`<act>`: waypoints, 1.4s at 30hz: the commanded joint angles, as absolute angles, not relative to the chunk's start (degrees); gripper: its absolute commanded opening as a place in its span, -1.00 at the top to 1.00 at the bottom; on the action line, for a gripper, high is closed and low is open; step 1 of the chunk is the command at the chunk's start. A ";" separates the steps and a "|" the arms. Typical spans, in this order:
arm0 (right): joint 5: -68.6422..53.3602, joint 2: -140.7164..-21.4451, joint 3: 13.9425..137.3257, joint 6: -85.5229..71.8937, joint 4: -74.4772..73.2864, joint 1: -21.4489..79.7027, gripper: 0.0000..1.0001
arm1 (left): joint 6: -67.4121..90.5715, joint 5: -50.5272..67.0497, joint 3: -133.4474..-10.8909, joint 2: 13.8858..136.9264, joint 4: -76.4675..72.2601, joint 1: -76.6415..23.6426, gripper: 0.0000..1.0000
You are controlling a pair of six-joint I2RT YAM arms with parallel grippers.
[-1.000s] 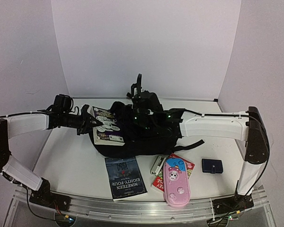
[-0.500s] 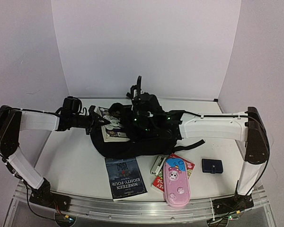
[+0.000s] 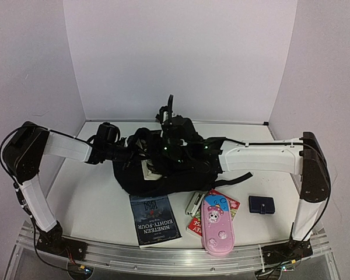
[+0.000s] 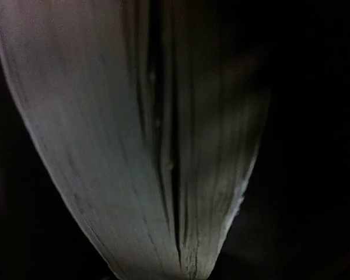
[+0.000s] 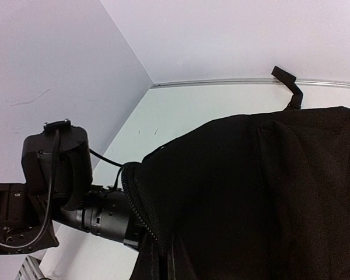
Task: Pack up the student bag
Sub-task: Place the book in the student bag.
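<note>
The student bag [image 3: 175, 178], a big black backpack, lies in the middle of the table. My right gripper [image 3: 170, 146] is shut on the fabric at the bag's top and holds its mouth up; the right wrist view shows the fabric [image 5: 251, 192] and the zip edge [image 5: 137, 210]. My left gripper [image 3: 134, 156] reaches into the mouth from the left, shut on a book whose pale corner [image 3: 149, 169] still shows. Inside the dark bag, the left wrist view is filled by the book's page edges [image 4: 134, 146]. The left wrist [image 5: 99, 219] enters beneath the raised flap.
In front of the bag lie a dark "Nineteen Eighty-Four" book [image 3: 154, 219], a pink pencil case [image 3: 216, 224] on a red book [image 3: 228, 203], a small white item [image 3: 192, 202] and a dark-blue pouch [image 3: 261, 204]. Walls close in the back and sides.
My left arm has moved right and carried the book from outside the bag's left side into its mouth, so most of the cover is now hidden. The right gripper has stayed put.
</note>
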State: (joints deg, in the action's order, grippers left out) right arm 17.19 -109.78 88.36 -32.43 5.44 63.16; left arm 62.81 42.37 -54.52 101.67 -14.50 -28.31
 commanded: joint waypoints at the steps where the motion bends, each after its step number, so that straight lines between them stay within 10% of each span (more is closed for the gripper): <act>1: 17.96 -107.97 88.63 -32.81 12.69 63.72 1.00 | 63.84 45.83 -62.42 103.27 -24.96 -29.91 0.99; 19: 19.88 -105.48 85.06 -29.68 10.57 63.63 1.00 | 60.16 59.15 -71.09 121.21 -36.99 -31.17 0.85; 31: 29.10 -105.77 83.64 -32.43 5.51 63.40 1.00 | 40.76 44.53 -70.79 111.23 -9.96 -31.29 -0.34; 42: 29.71 -108.76 82.11 -37.06 2.65 58.44 1.00 | 32.57 26.20 -58.19 88.62 9.72 -31.22 -0.67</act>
